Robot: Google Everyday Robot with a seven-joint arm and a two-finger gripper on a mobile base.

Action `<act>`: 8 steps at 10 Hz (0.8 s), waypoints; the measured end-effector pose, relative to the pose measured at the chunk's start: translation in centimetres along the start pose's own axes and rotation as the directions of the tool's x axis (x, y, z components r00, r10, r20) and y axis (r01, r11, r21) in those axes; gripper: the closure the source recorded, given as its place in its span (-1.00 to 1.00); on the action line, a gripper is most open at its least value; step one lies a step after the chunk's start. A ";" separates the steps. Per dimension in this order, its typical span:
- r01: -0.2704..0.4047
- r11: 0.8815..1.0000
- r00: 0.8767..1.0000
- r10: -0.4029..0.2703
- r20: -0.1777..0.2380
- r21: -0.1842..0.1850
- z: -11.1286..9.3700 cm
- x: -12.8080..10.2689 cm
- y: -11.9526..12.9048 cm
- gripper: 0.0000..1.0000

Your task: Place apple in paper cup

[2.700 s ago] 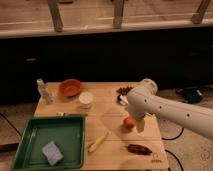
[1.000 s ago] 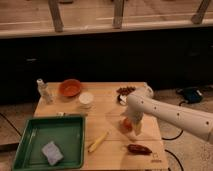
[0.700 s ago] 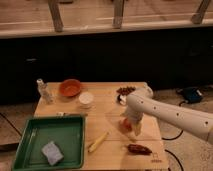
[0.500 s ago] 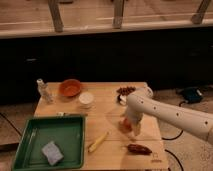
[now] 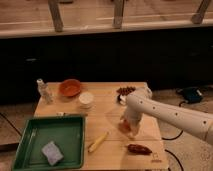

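At a wooden table (image 5: pixel 107 114), we are watching the robot's white arm (image 5: pixel 170 116) reaching in from the right, with the gripper (image 5: pixel 128 124) hanging low at the near right part of the tabletop, right over the apple (image 5: pixel 123 128). The apple is showing as a small orange-red patch at the gripper's lower left edge, apparently touching it. We cannot tell how far the gripper is standing open, or whether it has hold of the fruit.

The paper cup (image 5: pixel 86 99) is sitting upright well apart from the apple, toward the far left of the table, just beside an orange bowl (image 5: pixel 70 87) and near a small clear bottle (image 5: pixel 43 90).

Nearer to us, a yellow stick (image 5: pixel 98 142) is lying beside a green tray (image 5: pixel 30 150) (a grey-blue sponge (image 5: pixel 52 152) is resting in it), and a dark red sausage (image 5: pixel 138 148) is lying just in front of the gripper.
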 end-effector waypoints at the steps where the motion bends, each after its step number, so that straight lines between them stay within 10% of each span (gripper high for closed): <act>1: 0.000 1.000 1.000 0.000 0.000 -0.002 0.1 -0.1 0.1 -0.12; 5: 0.002 1.000 1.000 -0.002 -0.001 -0.009 0.3 -0.4 0.4 -0.08; 8: -0.014 1.000 1.000 0.014 -0.022 -0.006 -2.0 -0.7 -0.3 0.47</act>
